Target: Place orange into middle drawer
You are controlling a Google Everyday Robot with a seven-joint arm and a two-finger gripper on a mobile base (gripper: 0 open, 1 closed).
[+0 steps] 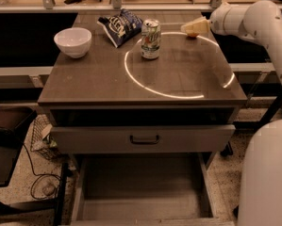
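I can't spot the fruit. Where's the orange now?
In the camera view, the orange lies at the tabletop's far right corner, right of the can, partly hidden under the gripper.

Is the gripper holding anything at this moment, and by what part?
Cannot be told. The gripper is right at the orange, at the far right corner of the table, covering its top; no grip is visible.

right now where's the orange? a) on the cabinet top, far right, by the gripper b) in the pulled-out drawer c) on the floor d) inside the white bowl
a: the orange sits on the cabinet top near its far right corner, just under the gripper, well away from the bowl and the drawer.
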